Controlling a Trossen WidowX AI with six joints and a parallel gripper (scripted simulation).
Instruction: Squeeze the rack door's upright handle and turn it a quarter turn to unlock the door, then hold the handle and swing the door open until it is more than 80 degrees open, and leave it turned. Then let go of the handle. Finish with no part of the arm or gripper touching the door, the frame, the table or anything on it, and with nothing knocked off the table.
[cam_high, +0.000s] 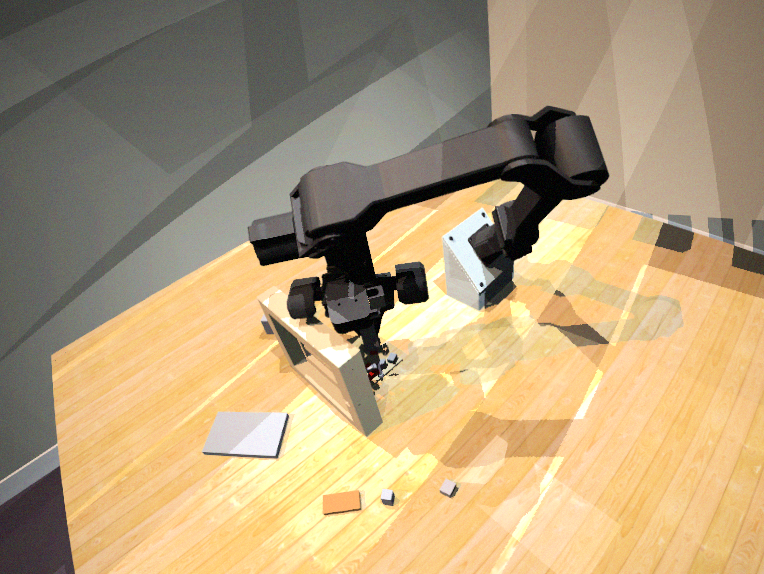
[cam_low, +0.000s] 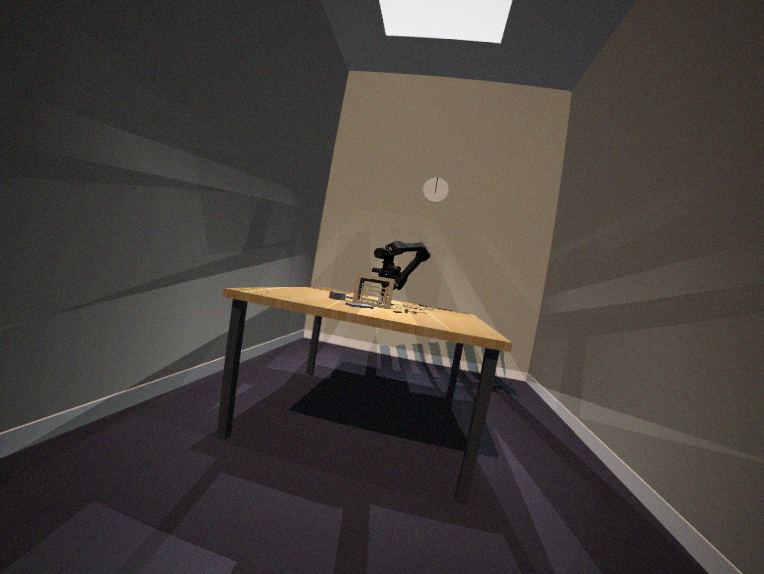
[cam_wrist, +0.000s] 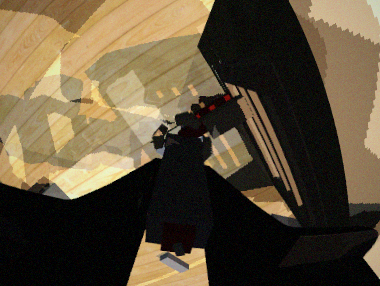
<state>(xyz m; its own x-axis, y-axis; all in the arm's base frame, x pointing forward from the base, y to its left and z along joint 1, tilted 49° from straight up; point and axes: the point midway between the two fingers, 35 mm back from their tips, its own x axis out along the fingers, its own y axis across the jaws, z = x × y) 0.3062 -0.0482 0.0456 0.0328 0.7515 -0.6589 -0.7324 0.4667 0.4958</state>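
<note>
Gripper (cam_high: 369, 338) (cam_wrist: 181, 168) closing on the handle (cam_wrist: 180, 200), w/ its fingers bearing on opposite sides. The handle is standing beside the frame (cam_high: 364, 398) (cam_low: 389, 297) (cam_wrist: 305, 125), on the arm's side; exact turn angle and door gap are staying unclear (v. dark). The handle is prob. behaving as a stiff, non-fragile part, resisting at the latch; the door is prob. swinging lightly once free. Best hold: both flat sides, mid-height, w/ the squeeze kept firm; a loose grip is risking slip or dragging the frame across the bench (cam_high: 617, 462) (cam_low: 277, 296).
</note>
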